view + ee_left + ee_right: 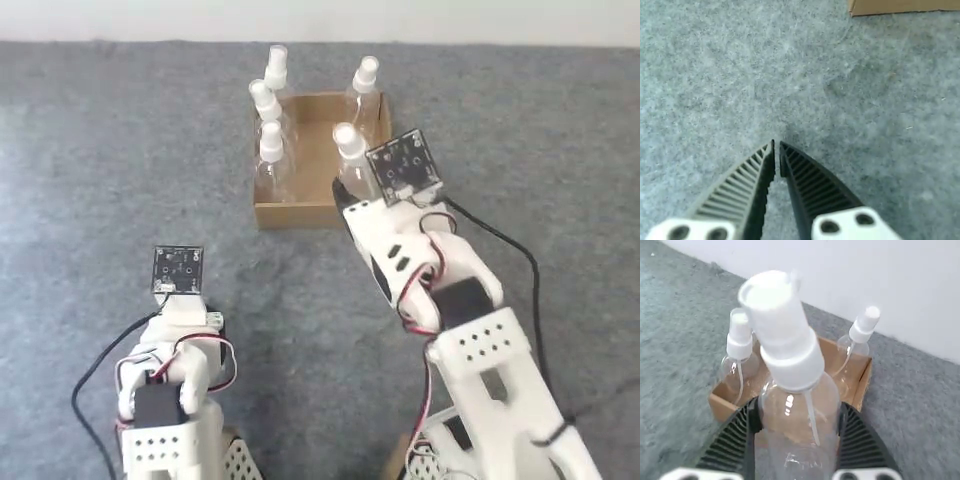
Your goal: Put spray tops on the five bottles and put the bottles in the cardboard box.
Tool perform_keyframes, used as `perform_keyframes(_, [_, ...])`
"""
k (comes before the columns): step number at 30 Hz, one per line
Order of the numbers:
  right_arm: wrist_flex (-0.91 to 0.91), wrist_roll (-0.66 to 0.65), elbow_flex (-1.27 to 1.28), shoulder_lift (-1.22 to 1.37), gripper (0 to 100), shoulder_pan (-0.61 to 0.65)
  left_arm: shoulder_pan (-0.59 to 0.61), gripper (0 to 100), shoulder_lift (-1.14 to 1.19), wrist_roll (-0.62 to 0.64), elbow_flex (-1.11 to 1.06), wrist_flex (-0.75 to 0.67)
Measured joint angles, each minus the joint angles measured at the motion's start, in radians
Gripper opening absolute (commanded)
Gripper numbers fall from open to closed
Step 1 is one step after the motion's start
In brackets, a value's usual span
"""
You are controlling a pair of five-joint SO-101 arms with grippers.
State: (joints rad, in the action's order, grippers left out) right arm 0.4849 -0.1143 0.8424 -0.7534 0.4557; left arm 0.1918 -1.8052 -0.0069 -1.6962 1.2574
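Right gripper [797, 415] clenched on a capped bottle [790, 390] at the cardboard box [295, 214], lower right corner.
Left gripper [776, 150] pinched closed over open grey carpet [100, 150], lower left.

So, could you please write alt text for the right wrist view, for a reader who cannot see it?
A clear bottle with a white spray top stands in the foreground, gripped between the arm's two dark jaws. Beyond it, an open cardboard box holds two more spray-topped bottles, on grey felt before a white wall.
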Motion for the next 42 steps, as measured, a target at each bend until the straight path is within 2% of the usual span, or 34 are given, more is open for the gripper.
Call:
perform_keyframes(11, [-0.261,0.169,0.0,0.149,4.2,-0.021,0.0,1,0.0,0.0,0.0,0.0])
perform_keyframes(23, [-0.575,0.178,0.0,0.408,3.8,-0.081,0.0,1,0.0,0.0,0.0,0.0])
perform_keyframes(35, [-0.66,0.178,0.0,0.563,3.8,-0.089,0.0,1,0.0,0.0,0.0,0.0])
perform_keyframes(42, [-0.829,0.178,0.0,0.647,3.8,-0.089,0.0,1,0.0,0.0,0.0,0.0])
